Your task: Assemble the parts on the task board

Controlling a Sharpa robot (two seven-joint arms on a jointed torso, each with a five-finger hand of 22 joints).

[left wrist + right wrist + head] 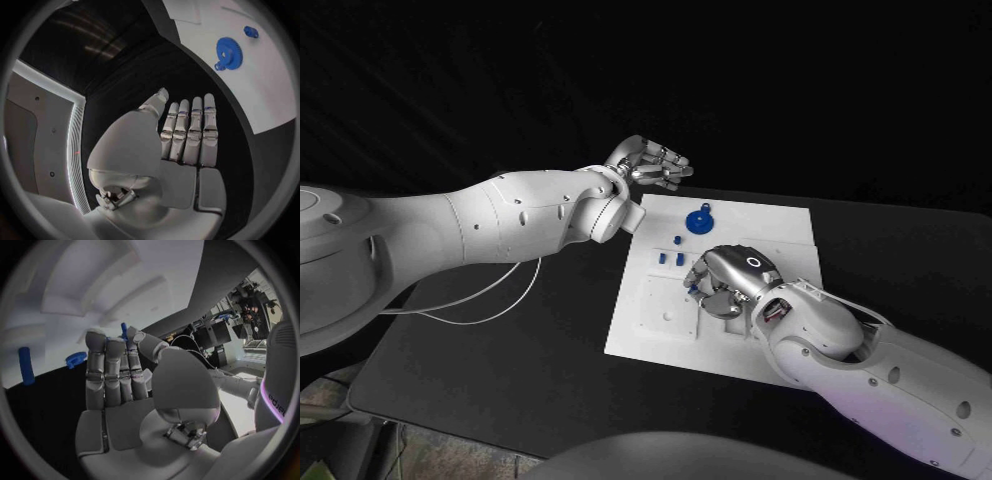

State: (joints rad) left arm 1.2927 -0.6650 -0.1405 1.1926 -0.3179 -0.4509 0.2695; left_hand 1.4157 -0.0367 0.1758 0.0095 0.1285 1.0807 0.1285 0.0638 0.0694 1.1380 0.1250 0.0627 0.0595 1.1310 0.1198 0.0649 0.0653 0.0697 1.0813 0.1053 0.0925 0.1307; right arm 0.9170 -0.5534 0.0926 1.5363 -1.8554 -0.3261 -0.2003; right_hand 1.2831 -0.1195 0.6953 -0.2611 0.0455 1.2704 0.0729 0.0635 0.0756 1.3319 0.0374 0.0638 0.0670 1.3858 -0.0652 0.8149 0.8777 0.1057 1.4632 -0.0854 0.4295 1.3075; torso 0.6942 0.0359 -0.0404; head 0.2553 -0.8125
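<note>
Working low over the task board (776,215), right hand (728,281) nearest the parts.

Right hand is pinching a small blue peg (124,331) at its fingertips, long axis upright. Blue gear (698,220) is lying beyond it toward the far edge. Left hand (651,165) is hovering off the board's far corner over the counter (502,370), fingers partly curled, holding nothing.

Matt white task board (733,215), blue plastic-looking gear (698,221) — smooth, matt black table (502,370)

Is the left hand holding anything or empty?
Empty. The left hand has its fingers partly curled with nothing in them, held off the task board edge.
</note>
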